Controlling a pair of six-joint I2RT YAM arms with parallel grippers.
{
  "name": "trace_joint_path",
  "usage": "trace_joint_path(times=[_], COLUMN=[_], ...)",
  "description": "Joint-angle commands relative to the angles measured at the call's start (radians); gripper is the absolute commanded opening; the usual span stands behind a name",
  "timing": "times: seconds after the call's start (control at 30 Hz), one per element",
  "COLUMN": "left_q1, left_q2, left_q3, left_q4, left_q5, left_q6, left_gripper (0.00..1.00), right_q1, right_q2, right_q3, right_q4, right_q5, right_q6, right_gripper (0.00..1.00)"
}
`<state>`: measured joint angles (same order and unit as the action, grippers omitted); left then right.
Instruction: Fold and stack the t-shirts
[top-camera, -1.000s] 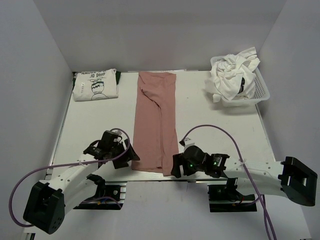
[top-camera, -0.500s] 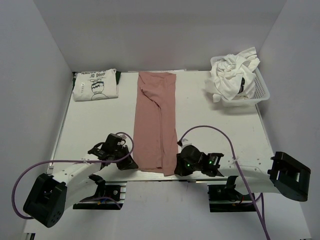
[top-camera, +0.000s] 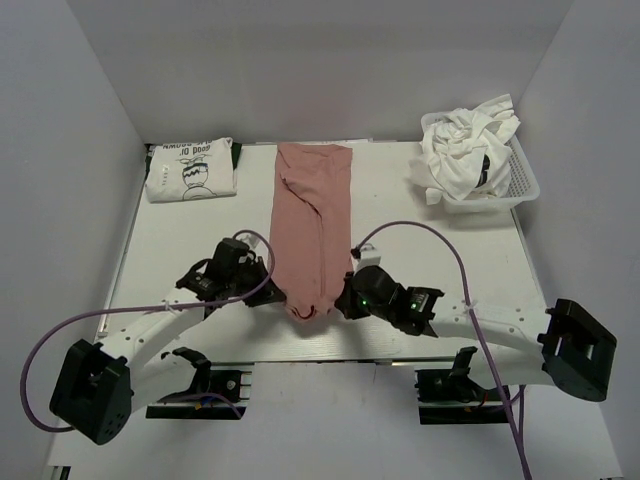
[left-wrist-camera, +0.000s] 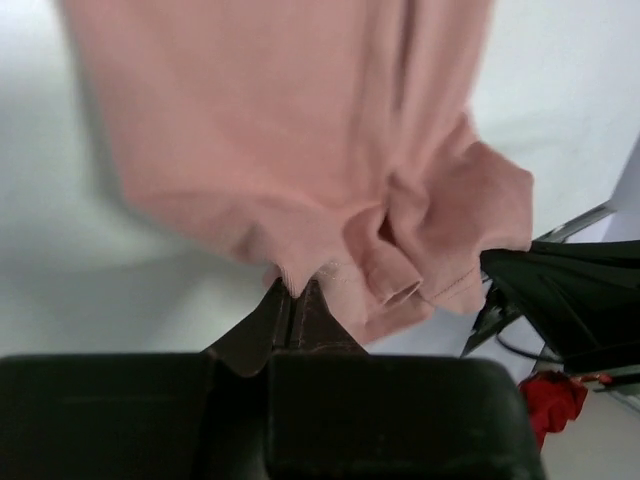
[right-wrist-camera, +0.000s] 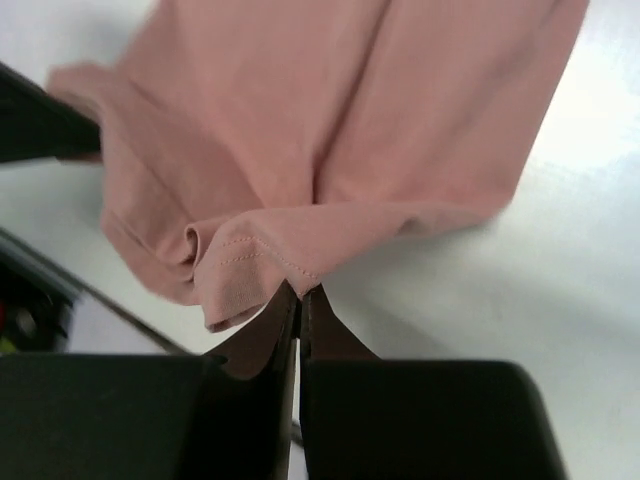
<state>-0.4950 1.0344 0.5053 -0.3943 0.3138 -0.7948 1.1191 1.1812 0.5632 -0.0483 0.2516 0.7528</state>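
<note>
Pink tee (top-camera: 312, 215) lay lengthwise mid-desk (top-camera: 180, 250), near hem bunched, L hand (left-wrist-camera: 295, 298) clamped on hem's left corner, R hand (right-wrist-camera: 300, 295) clamped on right corner, folded printed tee (top-camera: 190, 170) far-left of pink tee, white tees (top-camera: 465, 150) in basket (top-camera: 528, 185) far-right.

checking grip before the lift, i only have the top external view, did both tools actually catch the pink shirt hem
Observer: In the left wrist view the left tool is shut on the pink t-shirt, hem pinched at the very tips.
Operator: and the right one
Observer: In the right wrist view the right tool is shut on the stitched hem edge.
Operator: cloth bunched anywhere
Observer: Yes, the left wrist view shows the hem rolled into a small fold just beside that grip.
</note>
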Motion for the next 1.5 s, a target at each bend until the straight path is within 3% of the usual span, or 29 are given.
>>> trace_joint_path(times=[0.0,0.13,0.43,0.53,0.83,0.87,0.9,0.93,0.97,1.0,1.07,1.1,1.13,1.17,1.3,1.47], left_q1=[-0.004,0.021,0.053,0.075,0.150,0.162,0.162,0.174,0.183,0.184,0.193,0.193,0.193,0.193,0.193,0.193], left_q2=[0.054,0.172,0.472,0.571,0.815,0.832,0.851,0.886,0.903,0.918,0.943,0.943,0.943,0.902,0.747,0.577], left_q3=[0.102,0.220,0.605,0.726,0.892,0.909,0.909,0.941,0.958,0.998,1.048,1.078,1.078,1.069,0.877,0.627], left_q4=[0.052,0.052,-0.018,-0.034,-0.054,-0.037,-0.019,0.010,0.011,0.011,-0.043,-0.061,-0.084,-0.084,-0.060,-0.028], left_q5=[-0.051,-0.183,-0.344,-0.354,-0.363,-0.342,-0.325,-0.311,-0.300,-0.279,-0.278,-0.278,-0.278,-0.294,-0.314,-0.332], left_q6=[0.037,0.028,0.060,0.069,0.091,0.091,0.107,0.121,0.130,0.144,0.154,0.167,0.167,0.167,0.167,0.138], left_gripper=[0.00,0.00,0.00,0.00,0.00,0.03,0.12,0.41,0.61,0.81,1.00,1.00,1.00,1.00,1.00,1.00], right_q1=[-0.039,-0.102,-0.295,-0.352,-0.476,-0.490,-0.496,-0.508,-0.515,-0.533,-0.551,-0.553,-0.555,-0.553,-0.539,-0.530], right_q2=[0.038,0.095,0.294,0.371,0.662,0.679,0.699,0.734,0.771,0.805,0.848,0.865,0.870,0.856,0.772,0.631], right_q3=[0.111,0.224,0.438,0.536,0.730,0.780,0.799,0.816,0.858,0.903,0.981,1.027,1.055,1.058,0.963,0.681], right_q4=[0.008,-0.002,0.038,0.080,0.055,0.050,0.050,0.003,-0.034,-0.066,-0.122,-0.155,-0.165,-0.177,-0.128,-0.052], right_q5=[0.152,0.228,0.173,0.106,-0.044,-0.054,-0.064,-0.087,-0.090,-0.103,-0.121,-0.158,-0.164,-0.176,-0.241,-0.299], right_q6=[-0.012,-0.039,-0.145,-0.178,-0.221,-0.221,-0.225,-0.221,-0.221,-0.221,-0.246,-0.254,-0.289,-0.302,-0.328,-0.267], right_gripper=[0.00,0.00,0.00,0.00,0.00,0.00,0.00,0.00,0.00,0.14,0.37,0.47,0.86,0.90,0.90,0.90])
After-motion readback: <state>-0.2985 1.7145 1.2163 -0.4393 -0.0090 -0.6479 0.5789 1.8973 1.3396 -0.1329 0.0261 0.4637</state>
